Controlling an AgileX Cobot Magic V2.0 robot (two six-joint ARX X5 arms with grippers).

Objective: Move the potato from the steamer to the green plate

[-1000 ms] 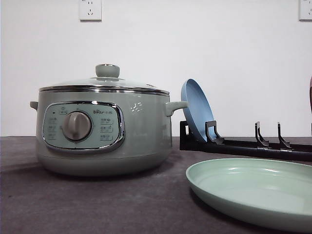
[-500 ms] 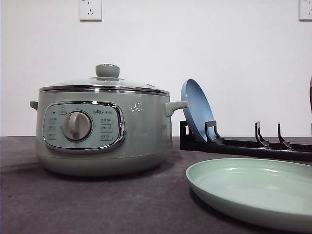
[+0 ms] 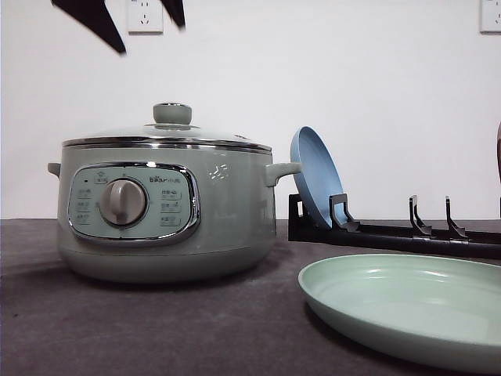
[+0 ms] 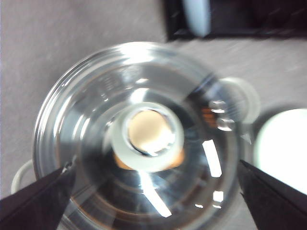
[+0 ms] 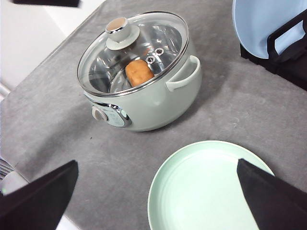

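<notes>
The sage-green steamer (image 3: pixel 168 207) stands on the left of the table with its glass lid (image 5: pixel 134 50) on. Through the lid the orange-brown potato (image 5: pixel 139 72) lies inside; in the left wrist view its edge (image 4: pixel 177 158) peeks from under the lid knob (image 4: pixel 151 136). My left gripper (image 3: pixel 149 35) hangs open high above the lid, its fingers (image 4: pixel 33 201) spread wide either side of the knob. The pale green plate (image 3: pixel 407 309) lies empty at the front right. My right gripper (image 5: pixel 157 164) is open, high up on the green plate's far side from the steamer.
A blue plate (image 3: pixel 315 176) stands on edge in a black rack (image 3: pixel 391 233) behind the green plate, close to the steamer's right handle (image 3: pixel 283 171). A wall with sockets (image 3: pixel 145 16) rises behind the grey table (image 3: pixel 196 329).
The left gripper's dark fingers have come into the top of the front view above the steamer's lid. The steamer and both plates have not moved.
</notes>
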